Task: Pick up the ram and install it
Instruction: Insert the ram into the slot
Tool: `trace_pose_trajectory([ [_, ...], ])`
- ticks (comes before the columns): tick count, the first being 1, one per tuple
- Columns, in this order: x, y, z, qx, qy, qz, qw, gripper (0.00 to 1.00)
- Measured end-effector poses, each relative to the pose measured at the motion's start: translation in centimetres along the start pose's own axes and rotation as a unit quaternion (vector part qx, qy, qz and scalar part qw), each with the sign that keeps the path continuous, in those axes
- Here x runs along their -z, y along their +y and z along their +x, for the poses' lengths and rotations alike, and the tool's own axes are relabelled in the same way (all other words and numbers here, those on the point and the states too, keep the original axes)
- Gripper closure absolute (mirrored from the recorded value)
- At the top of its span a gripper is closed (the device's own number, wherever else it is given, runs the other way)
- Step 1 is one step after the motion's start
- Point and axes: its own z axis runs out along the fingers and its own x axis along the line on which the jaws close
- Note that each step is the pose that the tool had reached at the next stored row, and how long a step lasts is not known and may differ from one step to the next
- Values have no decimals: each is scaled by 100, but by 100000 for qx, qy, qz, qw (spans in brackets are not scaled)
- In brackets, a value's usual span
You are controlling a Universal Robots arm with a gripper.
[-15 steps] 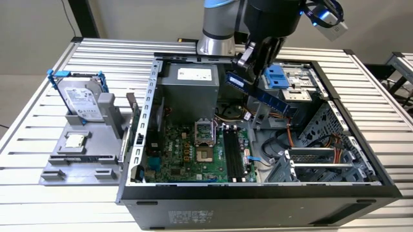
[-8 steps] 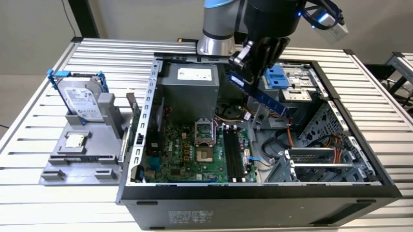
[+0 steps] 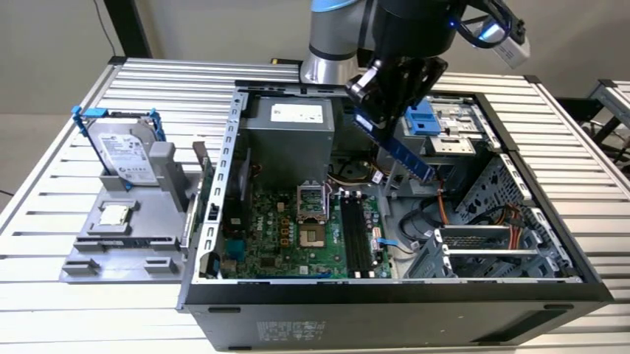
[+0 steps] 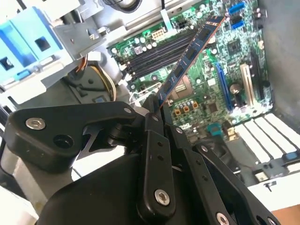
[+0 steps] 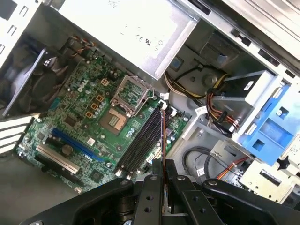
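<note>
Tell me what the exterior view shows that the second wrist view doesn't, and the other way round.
Exterior view: the slatted table, the gray stand carrying the hard drive and the square processor chip, and the silver power supply.
Second wrist view: the screws on the black links of the pincer, and, up close, the spot where it clamps the ram.
Both: the ram held tilted above the black memory slots, not yet seated, plus the blue drive caddy.
</note>
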Motion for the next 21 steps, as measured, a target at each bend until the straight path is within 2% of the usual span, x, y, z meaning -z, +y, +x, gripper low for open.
trace_pose_trajectory([
  [3,-1,0,0,-2703,16,62,99963,100],
  [5,-2,0,0,-4511,25,101,99898,100],
  [10,-3,0,0,-8537,2,102,99635,100],
  [15,-5,0,0,-11925,-252,-364,99285,100],
  [18,-7,0,0,-13897,-431,-700,99026,100],
  [21,-8,0,1,-15850,-607,-1030,98729,100],
])
